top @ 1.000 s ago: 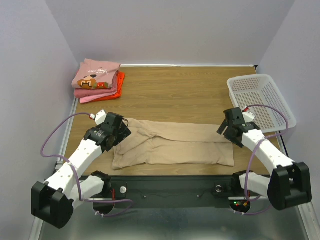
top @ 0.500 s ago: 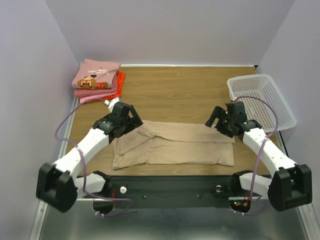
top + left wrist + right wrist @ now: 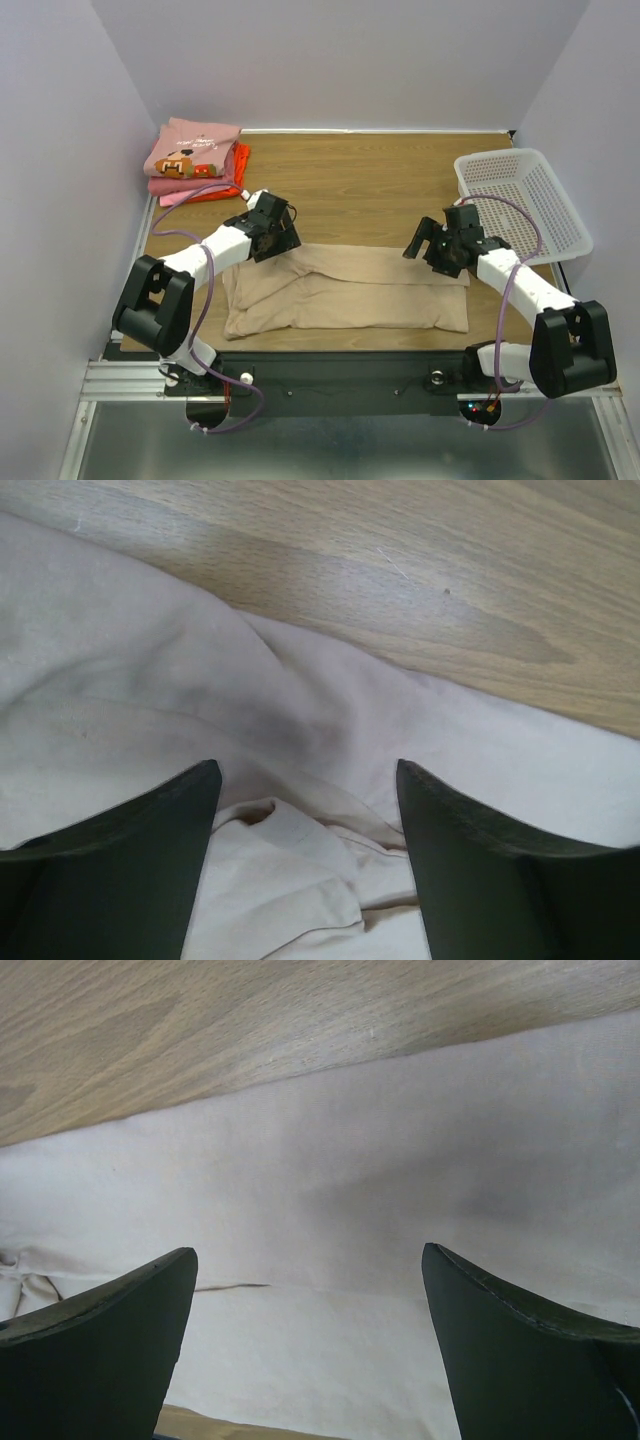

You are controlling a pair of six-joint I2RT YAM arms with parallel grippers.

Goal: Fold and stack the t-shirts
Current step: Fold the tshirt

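white arm links [image 3: 215, 247], bulky black joint housings [image 3: 152, 305], looping purple cables [image 3: 190, 191], dark tapered fingers [image 3: 110, 880]

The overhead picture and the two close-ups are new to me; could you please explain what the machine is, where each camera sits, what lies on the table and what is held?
Two robot arms are bolted at the near edge of the table; the overhead camera looks down from behind them. Each close-up comes from a wrist camera, so the dark wedges are that gripper's own fingers. The left gripper and right gripper are open above the tan trousers, holding nothing. At far left folded shirts are stacked; a white basket stands right.
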